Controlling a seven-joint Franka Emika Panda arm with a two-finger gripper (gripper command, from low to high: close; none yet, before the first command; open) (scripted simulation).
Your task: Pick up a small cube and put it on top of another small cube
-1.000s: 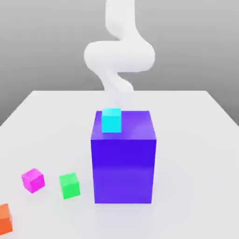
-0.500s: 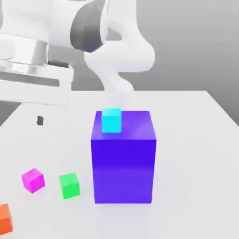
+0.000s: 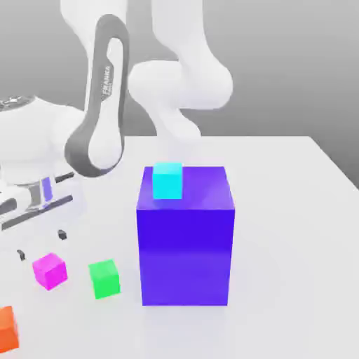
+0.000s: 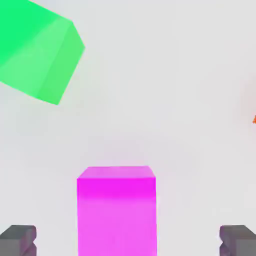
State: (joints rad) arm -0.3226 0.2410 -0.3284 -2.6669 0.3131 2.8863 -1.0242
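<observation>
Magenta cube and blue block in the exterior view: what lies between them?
The green cube lies between the magenta cube and the blue block, with bare table either side of it, as the exterior view shows.

We see one cube [image 3: 167, 181] on the block [image 3: 185, 256]. Three others [image 3: 50, 271] lie near, at the exterior view's left.

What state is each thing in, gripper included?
Fingers: open, apart, one on each side of the magenta cube, nothing gripped.
Magenta cube: on the table, not stacked.
Green cube: on the table, not stacked.
Orange cube: on the table, partly cut off by the exterior view's left edge.
Cyan cube: on top of the blue-violet block.
Blue-violet block: upright, cyan cube on it.
</observation>
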